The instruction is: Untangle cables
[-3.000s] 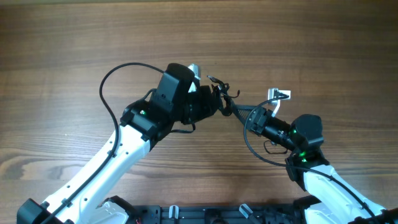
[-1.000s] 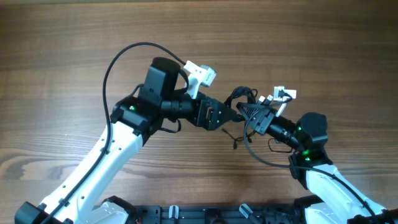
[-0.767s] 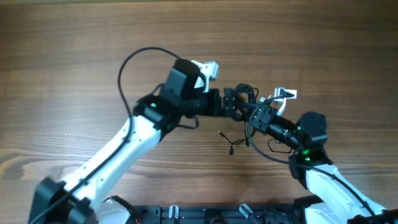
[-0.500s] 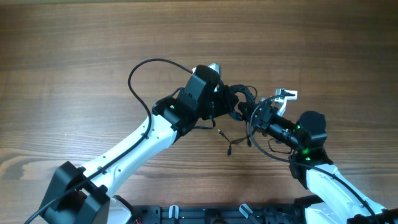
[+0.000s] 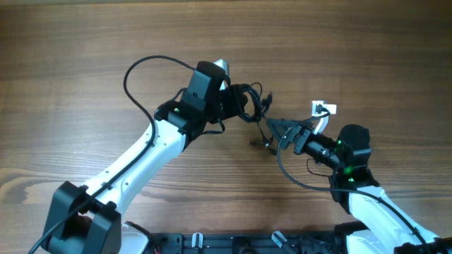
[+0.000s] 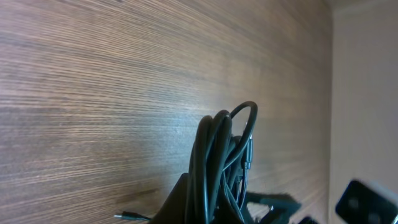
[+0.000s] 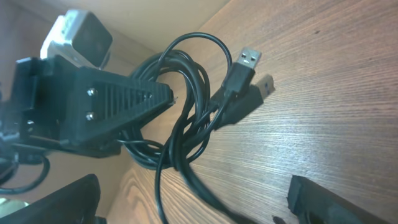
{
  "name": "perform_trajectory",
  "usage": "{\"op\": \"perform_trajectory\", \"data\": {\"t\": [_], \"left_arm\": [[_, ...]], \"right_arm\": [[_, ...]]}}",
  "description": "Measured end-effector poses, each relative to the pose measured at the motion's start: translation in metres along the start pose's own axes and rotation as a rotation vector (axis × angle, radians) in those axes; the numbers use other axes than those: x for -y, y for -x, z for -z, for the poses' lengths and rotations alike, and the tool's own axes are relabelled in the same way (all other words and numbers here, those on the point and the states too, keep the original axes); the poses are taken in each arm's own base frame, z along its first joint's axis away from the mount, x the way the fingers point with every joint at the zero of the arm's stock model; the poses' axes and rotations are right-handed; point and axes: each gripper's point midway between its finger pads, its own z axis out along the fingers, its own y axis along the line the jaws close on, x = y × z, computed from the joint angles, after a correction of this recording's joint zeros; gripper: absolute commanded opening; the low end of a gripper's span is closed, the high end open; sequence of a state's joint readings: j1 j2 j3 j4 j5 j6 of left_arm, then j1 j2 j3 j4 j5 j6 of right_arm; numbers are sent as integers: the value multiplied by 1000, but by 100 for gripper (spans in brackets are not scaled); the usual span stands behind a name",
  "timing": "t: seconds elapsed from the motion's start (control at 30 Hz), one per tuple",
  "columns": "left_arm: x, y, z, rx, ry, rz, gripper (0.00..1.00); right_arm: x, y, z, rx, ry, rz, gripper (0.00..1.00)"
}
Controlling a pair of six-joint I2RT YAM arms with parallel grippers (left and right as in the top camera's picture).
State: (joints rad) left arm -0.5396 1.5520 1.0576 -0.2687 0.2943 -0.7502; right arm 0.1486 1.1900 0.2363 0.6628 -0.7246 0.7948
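Observation:
The cables are a knotted black bundle held off the wooden table, with my left gripper shut on them. In the left wrist view the cables rise in a loop from between the dark fingers. One strand hangs down toward the table, and its plug end hangs in the air above the wood. My right gripper stands open just right of the bundle. In its own view the cables and two USB plugs sit ahead of the wide-spread fingers, with nothing gripped between them.
A thick black arm cable arcs over the left arm, and another loops beside the right arm. A white camera mount sits on the right wrist. The table's near edge carries black fixtures.
My left gripper has shut on the bundle again and moved it forward and down. My right gripper has opened, let go of the cables and backed off slightly to the right.

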Motion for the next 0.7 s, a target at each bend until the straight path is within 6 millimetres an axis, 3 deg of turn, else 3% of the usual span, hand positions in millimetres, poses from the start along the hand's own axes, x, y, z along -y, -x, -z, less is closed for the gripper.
{"op": "perform_trajectory", "data": {"t": [0.17, 0.3, 0.43, 0.53, 0.63, 0.7], "left_arm": [[12, -7, 2, -50, -81, -154, 4], [16, -10, 2, -65, -106, -226, 4], [12, -6, 2, -53, -89, -198, 4], [1, 5, 3, -14, -43, -89, 4], [-10, 18, 6, 30, -7, 23, 4], [-14, 22, 7, 44, 4, 63, 4]], "right_arm": [[-6, -5, 0, -30, 35, 59, 86], [-22, -15, 2, -90, 125, 112, 84], [-35, -25, 5, -150, 201, 93, 100], [-38, -28, 6, -176, 210, 6, 100], [-28, -34, 6, -205, 161, -133, 100], [-4, -43, 5, -216, 34, -308, 100]]}}
